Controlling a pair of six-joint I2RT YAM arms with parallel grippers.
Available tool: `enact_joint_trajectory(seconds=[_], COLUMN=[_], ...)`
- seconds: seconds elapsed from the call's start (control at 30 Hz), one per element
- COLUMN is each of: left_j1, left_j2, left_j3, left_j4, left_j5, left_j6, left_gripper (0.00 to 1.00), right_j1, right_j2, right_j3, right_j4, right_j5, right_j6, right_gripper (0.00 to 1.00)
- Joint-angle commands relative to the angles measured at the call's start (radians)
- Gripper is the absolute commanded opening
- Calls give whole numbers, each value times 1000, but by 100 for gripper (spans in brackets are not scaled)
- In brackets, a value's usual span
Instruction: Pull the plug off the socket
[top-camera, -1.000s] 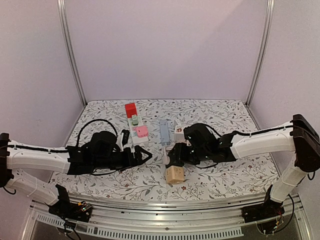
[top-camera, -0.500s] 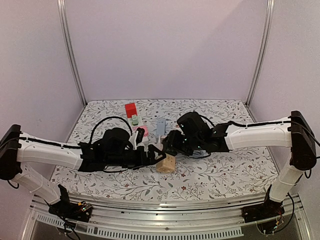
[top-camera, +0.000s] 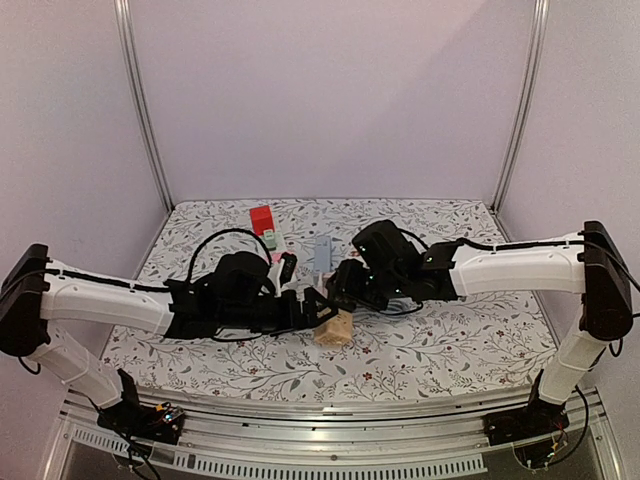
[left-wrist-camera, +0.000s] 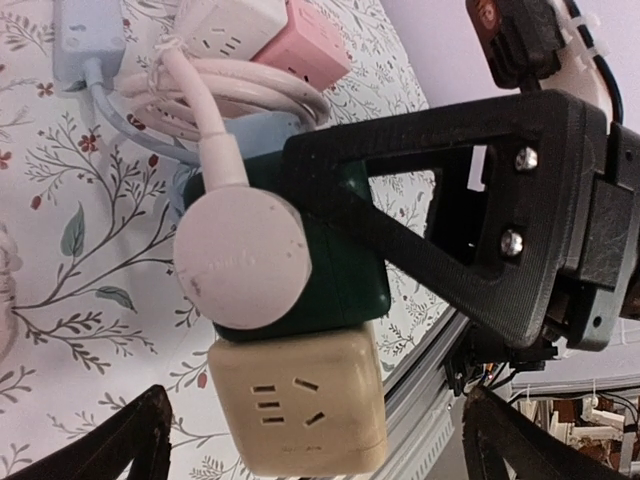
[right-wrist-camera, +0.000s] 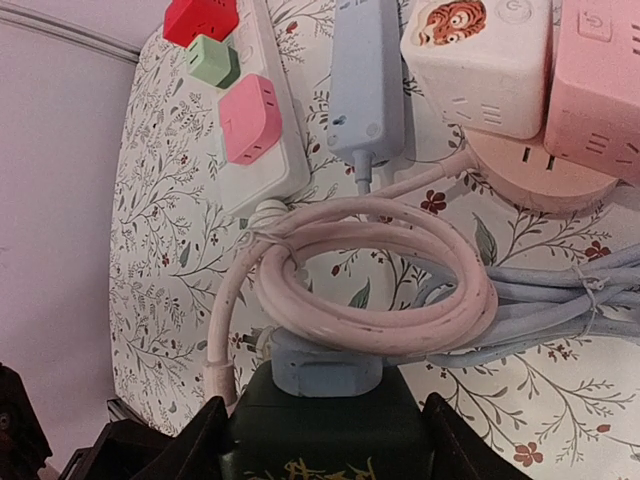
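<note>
White plug (left-wrist-camera: 240, 258) overhangs edge of green socket (left-wrist-camera: 345, 285).

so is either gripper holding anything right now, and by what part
The right gripper clamps the dark green cube by its opposite sides. The left gripper is open and holds nothing.
</note>
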Motion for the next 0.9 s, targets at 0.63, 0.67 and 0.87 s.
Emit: enact_joint_trajectory(seconds=[0.63,0.67,0.87], left_j1=[-26,-27,-27], left_j2=[122,124,126], left_j3=[98,100,97], left_j4=[-60,-60,-51], left_j5=[31,31,30], left_j6=[24,21,17], left_gripper=[84,84,75], right_j1=[5,4,5], right_j2=[-85,-88,-92], right_j3=[89,87,87], right_j4=[70,71,71], right_j5=[61,64,72], right_j6=[31,31,26], right_gripper=[25,25,24])
